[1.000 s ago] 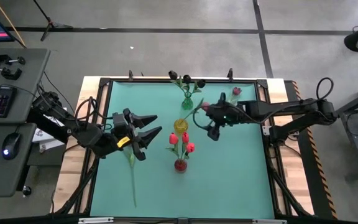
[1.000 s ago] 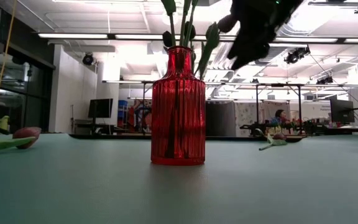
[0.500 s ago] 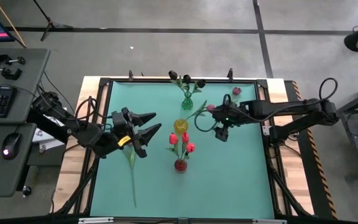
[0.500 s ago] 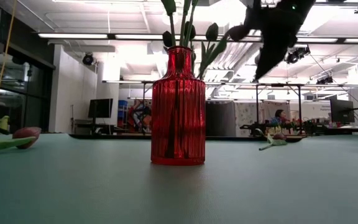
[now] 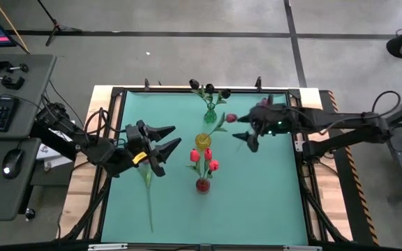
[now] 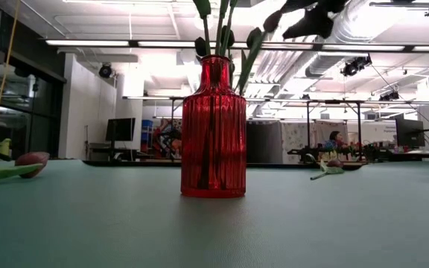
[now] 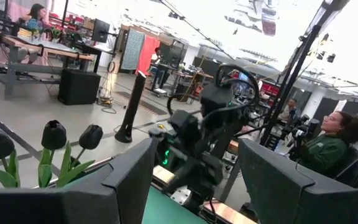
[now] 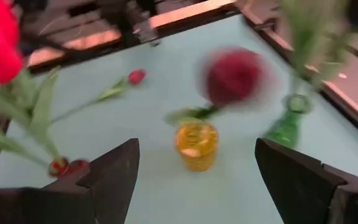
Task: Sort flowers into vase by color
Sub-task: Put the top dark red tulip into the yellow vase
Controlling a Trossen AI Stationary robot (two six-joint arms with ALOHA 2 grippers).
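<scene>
The right gripper (image 5: 251,137) had drawn back from the yellow vase (image 5: 202,140), jaws spread and empty, leaving a crimson tulip (image 5: 230,118) in it; the left gripper (image 5: 167,141) waited, jaws parted, above a tulip lying on the desk (image 5: 271,195).

Changes since the earlier pictures:

- Right gripper (image 5: 250,139): now sits farther toward the table's right and far side, clear of the small yellow ribbed glass vase (image 5: 202,141); earlier it hung close beside that vase. Its fingers stand apart with nothing between them.
- Dark crimson artificial tulip with a thin green stem (image 5: 230,118): now stands free in the yellow vase, leaning toward the right arm; earlier the gripper was at its head.
- Low view: the right arm's dark silhouette (image 6: 311,18) sits higher and smaller against the ceiling.
</scene>
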